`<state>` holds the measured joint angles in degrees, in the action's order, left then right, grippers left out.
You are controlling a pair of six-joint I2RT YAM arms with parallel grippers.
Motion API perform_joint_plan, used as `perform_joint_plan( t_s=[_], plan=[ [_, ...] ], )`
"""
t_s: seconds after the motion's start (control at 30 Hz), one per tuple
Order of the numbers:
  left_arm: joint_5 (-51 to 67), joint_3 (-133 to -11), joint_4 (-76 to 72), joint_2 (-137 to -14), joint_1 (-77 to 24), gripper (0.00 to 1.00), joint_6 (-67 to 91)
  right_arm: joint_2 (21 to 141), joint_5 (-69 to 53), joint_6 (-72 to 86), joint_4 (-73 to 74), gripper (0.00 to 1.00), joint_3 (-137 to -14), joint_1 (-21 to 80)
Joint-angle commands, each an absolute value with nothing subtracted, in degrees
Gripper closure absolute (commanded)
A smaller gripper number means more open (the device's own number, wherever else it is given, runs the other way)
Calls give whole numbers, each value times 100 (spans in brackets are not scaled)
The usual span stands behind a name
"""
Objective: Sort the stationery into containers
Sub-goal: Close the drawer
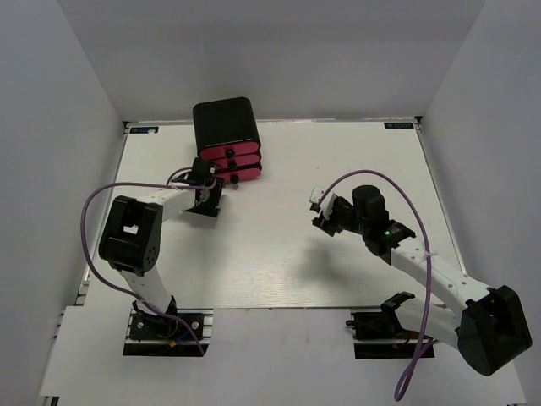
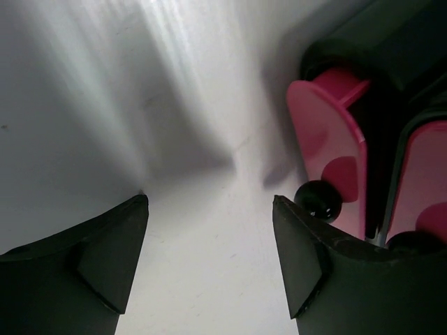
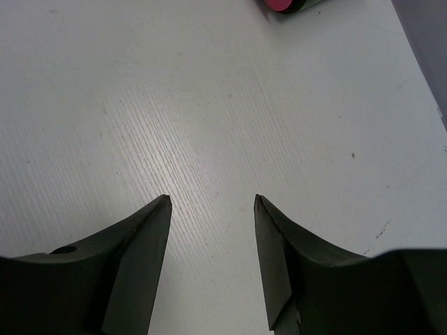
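Your left end effector (image 2: 209, 200) is the one placed for the next move. It hovers at the front of the pink drawers (image 1: 230, 162), fingers spread with nothing between them. In its wrist view a black knob (image 2: 318, 199) sits just beside the right fingertip, not between the two. The stack stands in its black box (image 1: 224, 123) at the far left-centre of the worktop (image 1: 296, 262), fronts facing the near edge, so a drawer should slide out along the far-to-near line. I judge you need a small shift right to straddle that knob. Your right end effector (image 3: 212, 198) is well apart, right of centre, also spread and empty over bare worktop. No stationery shows in any view, so you cannot tell where it lies.
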<state>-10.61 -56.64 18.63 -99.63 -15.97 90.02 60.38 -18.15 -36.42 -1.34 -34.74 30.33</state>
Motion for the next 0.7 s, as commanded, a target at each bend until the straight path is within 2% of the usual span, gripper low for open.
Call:
perform_joint_plan(
  t_s=[0.0, 0.27, 0.67],
  plan=[
    [-1538, -5862, 2602, -10388, -1591, 17, 9009, 5968, -1846, -3674, -150, 43, -3533, 2989],
    [-1538, -6126, 2391, -10661, -1591, 13, 9009, 5880, -1793, -3718, -97, 43, -3489, 2962],
    [-1784, -5186, 1284, -10187, -1538, 7, 9009, 5950, -1855, -3700, -105, 43, -3489, 2971]
  ],
)
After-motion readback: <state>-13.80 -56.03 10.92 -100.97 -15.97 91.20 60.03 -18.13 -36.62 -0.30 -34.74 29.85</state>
